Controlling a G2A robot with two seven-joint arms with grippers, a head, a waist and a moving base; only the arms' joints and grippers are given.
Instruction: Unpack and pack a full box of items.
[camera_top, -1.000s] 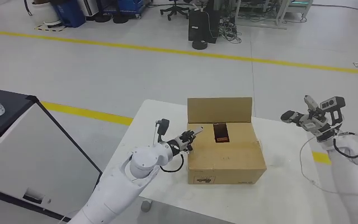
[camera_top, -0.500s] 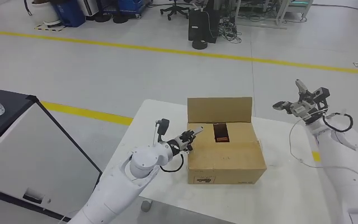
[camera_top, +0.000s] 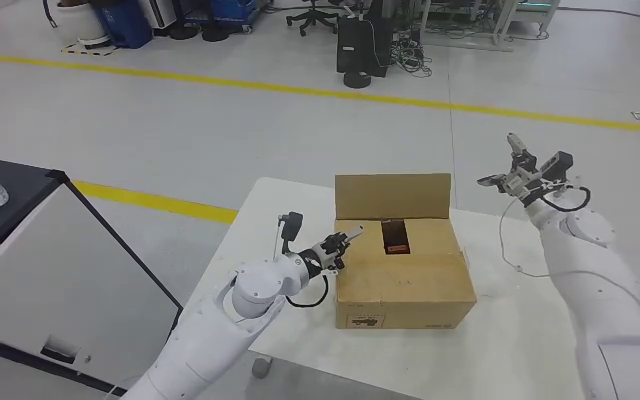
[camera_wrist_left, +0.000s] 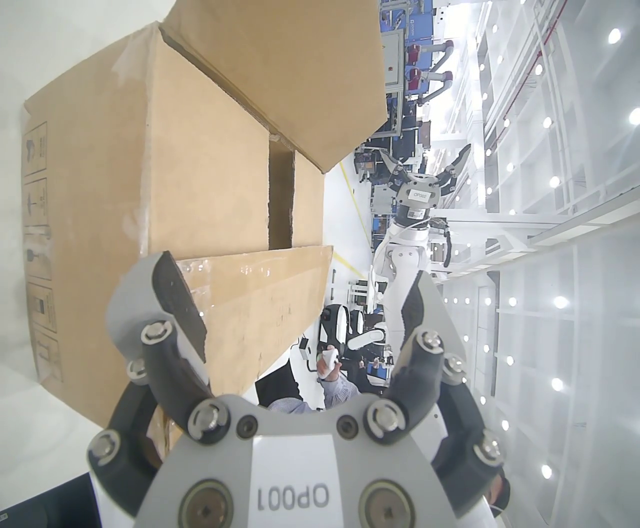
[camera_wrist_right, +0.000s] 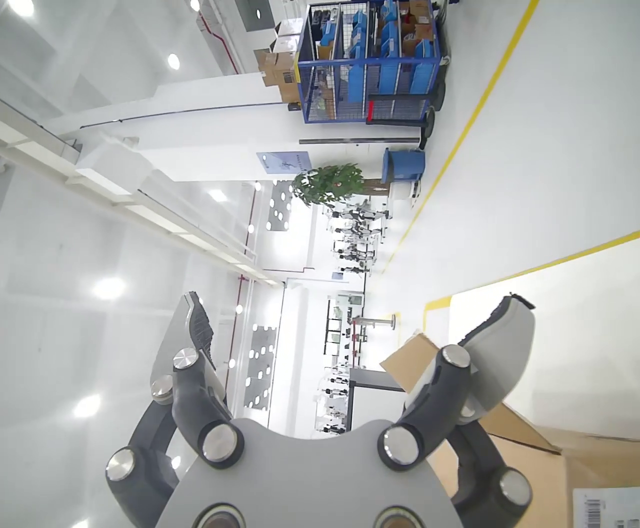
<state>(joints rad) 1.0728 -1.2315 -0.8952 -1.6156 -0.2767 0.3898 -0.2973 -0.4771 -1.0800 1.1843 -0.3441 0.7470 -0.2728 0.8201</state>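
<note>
Left wrist view: box (camera_wrist_left: 100, 200) w/ pictograms (camera_wrist_left: 37, 240) beside splayed left hand (camera_wrist_left: 292, 280).

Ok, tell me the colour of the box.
Plain brown cardboard box, clearest in the top view.

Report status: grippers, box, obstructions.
Left gripper open at cardboard box side. Right gripper open, raised beyond box. Far flap up; folded flaps part-cover opening, dark item showing.
</note>
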